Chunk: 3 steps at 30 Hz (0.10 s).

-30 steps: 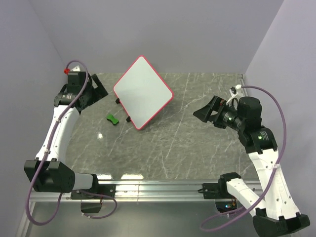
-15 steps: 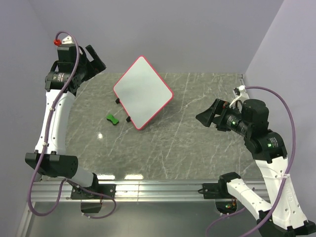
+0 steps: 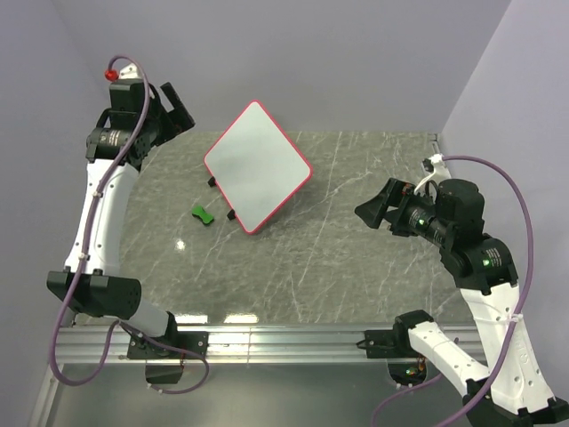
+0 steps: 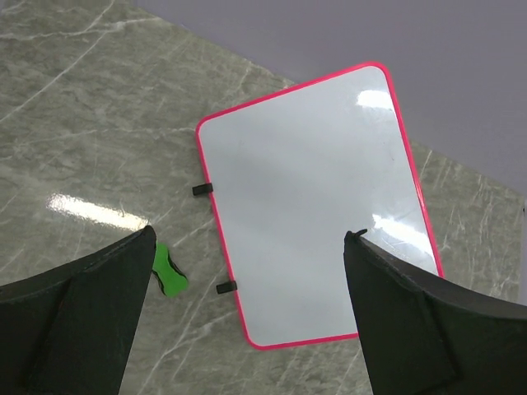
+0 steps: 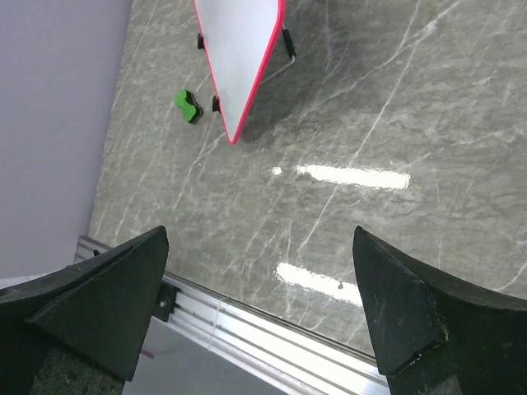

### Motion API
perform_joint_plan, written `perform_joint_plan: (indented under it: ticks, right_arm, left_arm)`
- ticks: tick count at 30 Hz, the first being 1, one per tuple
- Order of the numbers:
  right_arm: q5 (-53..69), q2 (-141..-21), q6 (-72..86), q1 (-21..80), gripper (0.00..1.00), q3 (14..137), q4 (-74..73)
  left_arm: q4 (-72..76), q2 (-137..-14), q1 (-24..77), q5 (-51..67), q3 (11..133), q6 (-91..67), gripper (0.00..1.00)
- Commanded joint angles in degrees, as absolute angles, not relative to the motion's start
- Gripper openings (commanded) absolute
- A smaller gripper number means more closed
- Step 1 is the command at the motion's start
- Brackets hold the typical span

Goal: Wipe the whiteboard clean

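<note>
Starting from my side: the metal rail [image 3: 293,338] runs along the near edge with both arm bases on it, then it's grey marble-look table [image 3: 356,267].

The right gripper [image 3: 372,206] hangs above the right half of the table, pointed left toward the middle. Its wrist cam shows the jaws spread wide with nothing between them, just tabletop below.

Further in, a small green block [image 3: 203,213] lies flat on the table, just beside the lower-left edge of the whiteboard [image 3: 258,166] and close to one of its black feet. They look apart, not touching.

The whiteboard sits on the far-left part of the table, turned so it reads as a diamond from above and propped on its feet. Its face is white with some glare and a small black mark, inside a red-pink rim.

Farthest back, the left gripper [image 3: 178,107] is raised up at the far left corner. It looks down at the board, jaws wide apart and gripping nothing.
</note>
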State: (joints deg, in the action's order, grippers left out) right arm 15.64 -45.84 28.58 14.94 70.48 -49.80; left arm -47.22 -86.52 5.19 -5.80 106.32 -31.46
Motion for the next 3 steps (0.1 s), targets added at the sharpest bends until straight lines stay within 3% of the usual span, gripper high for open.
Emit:
perform_joint_plan:
  ticks: [1,3]
  right_arm:
    - [14.59,-45.26,27.60,15.38,1.00,72.33,-49.31]
    - [14.41,-45.18,27.68,15.29,1.00,72.68,-49.22]
  left_arm:
    - [-43.15,-86.13,6.15,-5.18,106.08,-28.83,0.99]
    - [-42.80,-86.48,6.50,-5.54,105.65,-28.13,1.00]
